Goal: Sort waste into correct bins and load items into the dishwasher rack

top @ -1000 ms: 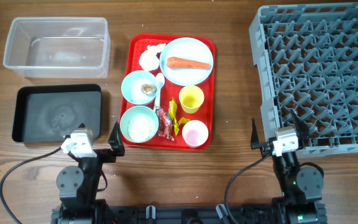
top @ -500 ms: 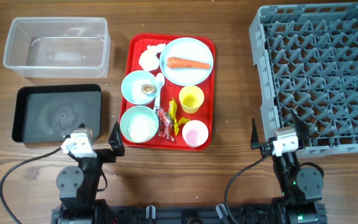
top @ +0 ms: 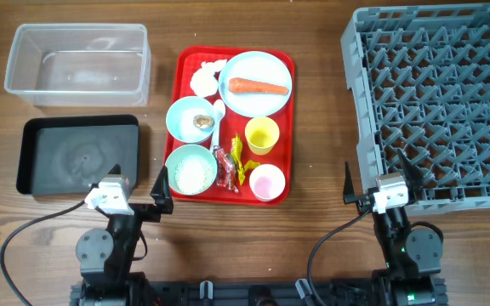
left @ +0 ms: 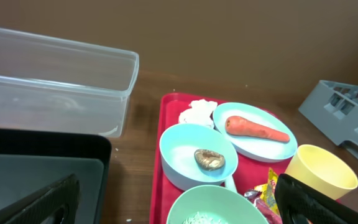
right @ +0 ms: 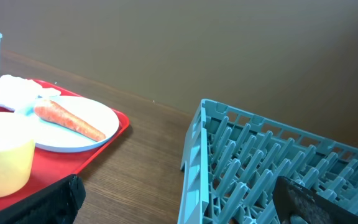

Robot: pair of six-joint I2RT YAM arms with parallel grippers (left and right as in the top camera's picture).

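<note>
Both arms sit low at the near edge of the wooden worktop [top: 317, 102]. The left gripper [top: 137, 181] has its jaws spread wide with nothing between them. It sits near the gap between the black tray [top: 79, 157] and the red serving tray [top: 179, 127]. The right gripper [top: 378, 180] is spread just as wide and just as empty, by the near left corner of the grey dishwasher rack [top: 436, 93]. The clear tub [top: 76, 29] stands beyond the black tray.

Everything else lies on the red serving tray:
- The pale blue plate [top: 253, 66] carries the carrot [top: 259, 87], with the crumpled napkin [top: 204, 78] just beside it.
- The farther bowl [top: 181, 115] holds the brown lump [top: 202, 121].
- The nearer bowl [top: 175, 161] holds the rice [top: 192, 174].
- The white spoon [top: 218, 115] lies against the farther bowl.
- The red and yellow wrappers [top: 229, 164] lie between the nearer bowl and the two cups.
- The yellow cup [top: 262, 134] stands upright, and the pink cup [top: 267, 181] stands nearer the arms.
</note>
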